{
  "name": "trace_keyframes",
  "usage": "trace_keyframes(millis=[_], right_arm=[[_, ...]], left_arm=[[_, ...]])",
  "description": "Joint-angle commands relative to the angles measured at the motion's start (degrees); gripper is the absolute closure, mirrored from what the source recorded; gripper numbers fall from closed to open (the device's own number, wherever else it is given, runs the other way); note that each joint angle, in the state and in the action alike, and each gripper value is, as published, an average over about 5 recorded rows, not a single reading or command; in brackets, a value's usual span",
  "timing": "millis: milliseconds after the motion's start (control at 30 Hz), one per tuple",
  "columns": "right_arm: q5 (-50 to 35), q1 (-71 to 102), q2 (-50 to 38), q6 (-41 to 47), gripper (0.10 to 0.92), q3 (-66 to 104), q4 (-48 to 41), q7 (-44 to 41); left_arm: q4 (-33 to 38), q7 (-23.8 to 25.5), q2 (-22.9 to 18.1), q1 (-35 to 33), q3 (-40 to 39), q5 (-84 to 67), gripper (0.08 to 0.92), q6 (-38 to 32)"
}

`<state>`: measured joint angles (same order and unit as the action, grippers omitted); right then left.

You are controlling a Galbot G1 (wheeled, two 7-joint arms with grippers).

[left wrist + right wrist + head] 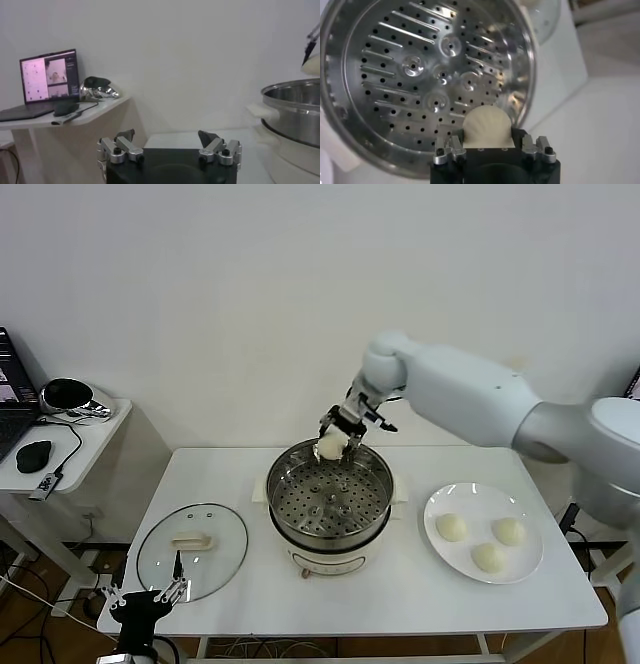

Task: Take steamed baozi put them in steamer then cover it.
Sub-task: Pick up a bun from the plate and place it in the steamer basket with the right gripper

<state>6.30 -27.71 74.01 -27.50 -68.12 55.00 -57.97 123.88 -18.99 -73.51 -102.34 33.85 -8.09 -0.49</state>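
Note:
My right gripper [333, 446] is shut on a cream-white baozi [330, 446] and holds it above the far rim of the steel steamer [282, 484]. In the right wrist view the baozi [487, 126] sits between the jaws over the empty perforated tray [420, 75]. Three more baozi [452, 527] lie on a white plate [470, 496] at the right. The glass cover [192, 550] with its cream handle lies flat on the table at the left. My left gripper [150, 599] is open and parked well above the table's front left corner; it also shows in the left wrist view [167, 143].
A side table [70, 434] at the far left holds a laptop, a mouse [34, 455] and a shiny metal object. The steamer's side [295, 120] rises at the right of the left wrist view. The table's front edge runs just below the cover and plate.

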Motion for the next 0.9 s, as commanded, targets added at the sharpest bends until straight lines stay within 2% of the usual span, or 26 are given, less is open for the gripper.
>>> trace_keyframes(millis=[33, 333, 600, 800, 900], right_arm=[[7.7, 1.7, 4.4, -7.7, 0.431, -2.3, -3.1, 1.8], [16.7, 3.9, 5.7, -11.8, 0.430, -0.2, -6.8, 5.0], [17.7, 4.8, 6.3, -12.8, 0.410, 0.2, -8.0, 5.5], [17.7, 5.3, 6.2, -13.5, 0.344, 0.3, -8.7, 6.2], [15.2, 4.2, 5.3, -12.8, 0.270, 0.0, -7.5, 6.1]], left_arm=[[0.0, 0.0, -0.3, -0.1, 0.0, 0.0, 0.177, -0.1], [0.2, 0.0, -0.8, -0.2, -0.2, 0.4, 0.177, -0.3], [0.5, 0.0, -1.0, -0.4, -0.3, 0.4, 0.177, -0.4], [0.6, -0.1, -1.2, -0.5, -0.3, 0.3, 0.177, -0.5], [0.7, -0.1, -1.3, -0.5, -0.3, 0.3, 0.177, -0.4]])
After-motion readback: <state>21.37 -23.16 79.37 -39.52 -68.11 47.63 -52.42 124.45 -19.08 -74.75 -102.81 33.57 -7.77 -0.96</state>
